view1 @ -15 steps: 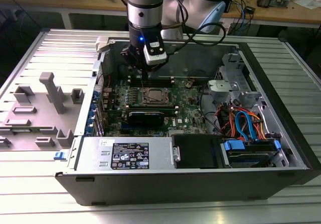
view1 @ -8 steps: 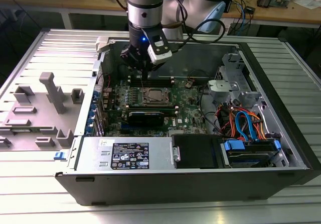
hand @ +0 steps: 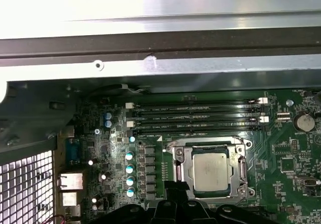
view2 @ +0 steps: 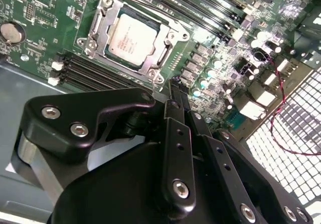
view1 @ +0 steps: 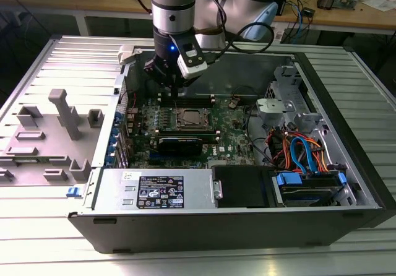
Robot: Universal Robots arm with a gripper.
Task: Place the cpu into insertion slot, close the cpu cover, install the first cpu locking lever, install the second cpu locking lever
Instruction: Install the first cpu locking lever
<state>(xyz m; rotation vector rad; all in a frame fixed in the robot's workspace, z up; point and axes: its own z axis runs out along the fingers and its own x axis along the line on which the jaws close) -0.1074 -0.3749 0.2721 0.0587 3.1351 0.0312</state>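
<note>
The cpu, a flat silver square, lies in the insertion slot on the green board inside the open computer case. The silver cpu cover lies flat around the chip as a frame. In the exterior view the cpu shows in the middle of the board. My gripper hangs just above the board beside one edge of the slot, its black fingers pressed together with nothing between them. In the exterior view the gripper stands at the slot's far left corner. I cannot tell whether the levers along the frame are latched.
Long black memory slots run beside the socket. A black graphics card lies in front of it, and a grey power supply in front of that. Coloured cables fill the case's right. A grey fixture stands outside on the left.
</note>
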